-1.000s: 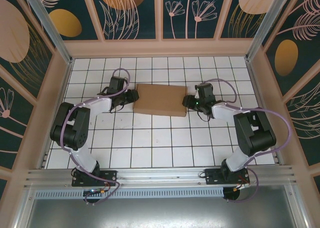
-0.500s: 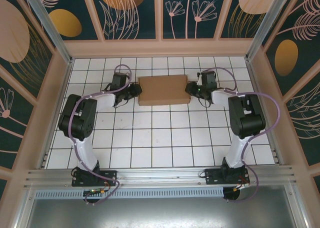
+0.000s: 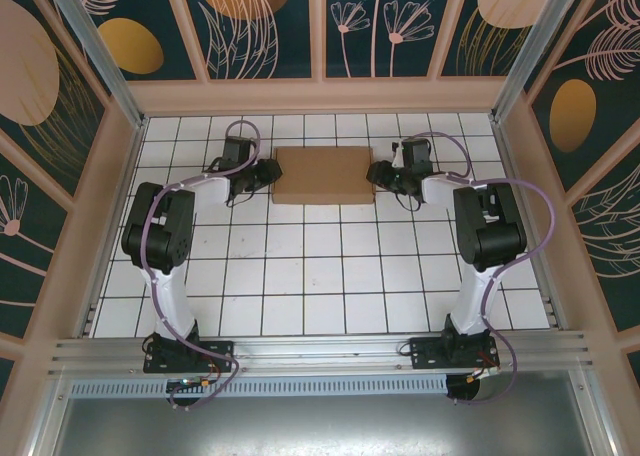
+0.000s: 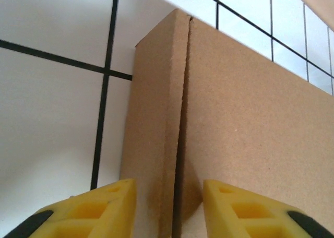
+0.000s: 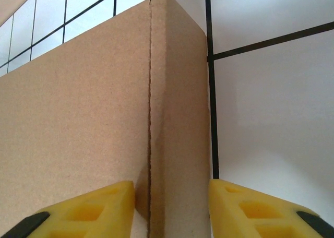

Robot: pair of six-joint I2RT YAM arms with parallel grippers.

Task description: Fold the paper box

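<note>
1. The paper box [image 3: 322, 175] is lying flat as a closed brown rectangle on the white tiled floor [image 3: 300, 276]. It's in the far half, roughly centred left to right, with its long sides running across and a little short of the back wall.
2. From the top cam, the left gripper [image 3: 270, 173] is right at the box's left short end and the right gripper [image 3: 375, 174] is at its right short end. Both arms are stretched out from their bases and face each other across the box.
3. On the left wrist cam, the yellow left fingers [image 4: 94, 209] sit either side of the box's end, with the narrow side face and its corner line between them. A thin dark slit runs along that corner where the two cardboard faces meet.
4. The right wrist cam is much the same. The yellow right fingers [image 5: 88, 209] straddle the other end, and the corner crease running up between them looks tighter.
5. As for the grip, both pairs of fingers stand apart with cardboard in the gap. I honestly can't tell on either side whether the pads are pressing on it or just sitting around it.
</note>
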